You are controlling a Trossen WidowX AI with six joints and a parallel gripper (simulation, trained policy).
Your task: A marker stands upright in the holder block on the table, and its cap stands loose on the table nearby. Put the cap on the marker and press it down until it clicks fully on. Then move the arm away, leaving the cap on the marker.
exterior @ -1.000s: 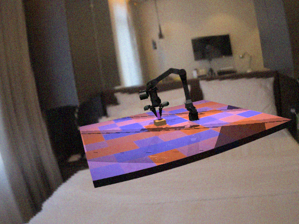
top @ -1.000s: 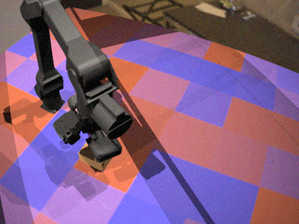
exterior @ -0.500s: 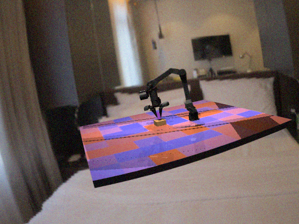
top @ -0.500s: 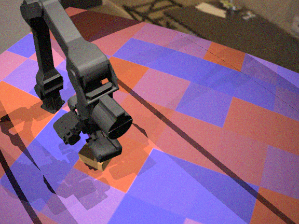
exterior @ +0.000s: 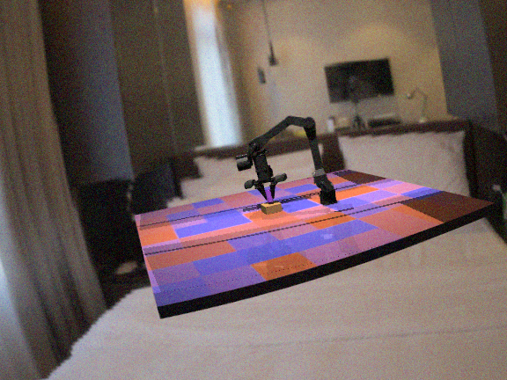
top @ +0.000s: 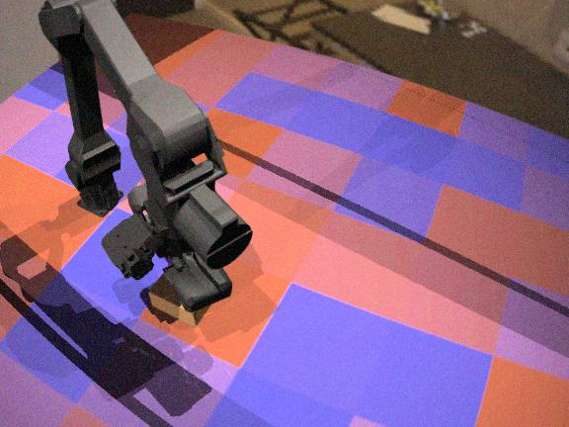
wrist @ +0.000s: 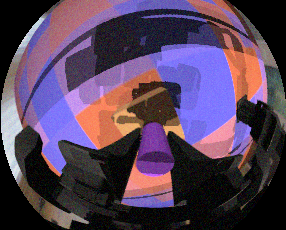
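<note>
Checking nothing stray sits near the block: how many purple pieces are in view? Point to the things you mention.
1. The purple piece (exterior: 269,194) (wrist: 155,150) stands between the gripper's fingers, above the tan block (exterior: 271,208) (wrist: 122,120). The arm may hide others in the top view.
</note>
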